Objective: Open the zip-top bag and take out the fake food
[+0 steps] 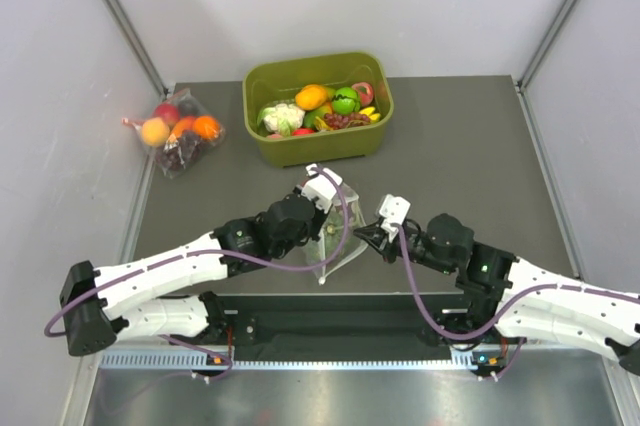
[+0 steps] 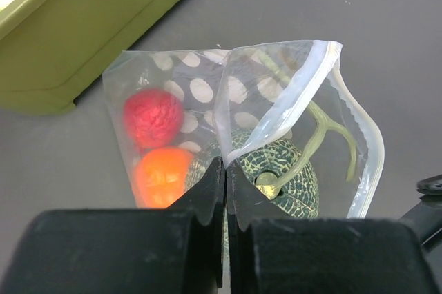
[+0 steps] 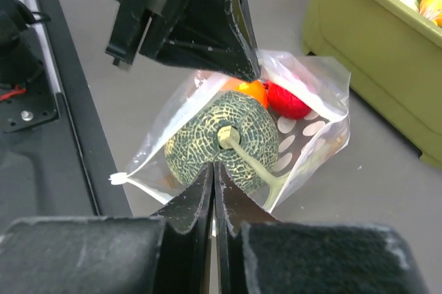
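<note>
The dotted zip-top bag (image 1: pixel 335 236) is held up between my two grippers; it also shows in the left wrist view (image 2: pixel 200 90) and the right wrist view (image 3: pixel 314 128). Inside it are a dark green netted melon (image 2: pixel 286 173) with a pale stem, a red round fruit (image 2: pixel 152 116) and an orange round fruit (image 2: pixel 162 175). My left gripper (image 2: pixel 226 164) is shut on one lip of the bag's mouth. My right gripper (image 3: pixel 213 167) is shut on the opposite lip, right at the melon (image 3: pixel 221 142). The mouth gapes a little.
A green tub (image 1: pixel 318 108) with cauliflower, a green apple and other toy produce stands just behind the bag. A smaller dotless bag of fruit (image 1: pixel 180 132) lies at the table's back left. The black front rail (image 1: pixel 330 321) runs below the bag.
</note>
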Controlling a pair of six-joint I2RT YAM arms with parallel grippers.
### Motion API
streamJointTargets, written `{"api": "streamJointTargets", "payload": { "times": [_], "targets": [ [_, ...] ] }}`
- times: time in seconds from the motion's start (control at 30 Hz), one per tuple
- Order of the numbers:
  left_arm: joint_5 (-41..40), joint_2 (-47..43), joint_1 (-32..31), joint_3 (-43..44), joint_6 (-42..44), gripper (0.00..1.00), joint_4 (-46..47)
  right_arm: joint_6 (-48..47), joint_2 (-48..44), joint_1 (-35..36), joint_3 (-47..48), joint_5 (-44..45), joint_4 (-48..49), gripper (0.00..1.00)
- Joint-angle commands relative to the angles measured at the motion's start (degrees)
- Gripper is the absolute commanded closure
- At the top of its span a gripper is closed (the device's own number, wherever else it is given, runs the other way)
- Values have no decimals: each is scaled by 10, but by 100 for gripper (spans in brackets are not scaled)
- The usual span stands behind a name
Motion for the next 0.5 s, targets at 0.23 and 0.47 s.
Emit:
{"api": "streamJointTargets", "payload": {
  "times": [0.23, 0.47],
  "targets": [
    [107, -1, 5, 14, 33, 100, 8, -10, 59, 6, 43, -43, -52, 64],
    [215, 24, 7, 52, 69, 100, -57, -35, 118, 6, 91, -86, -78, 44]
  ]
}}
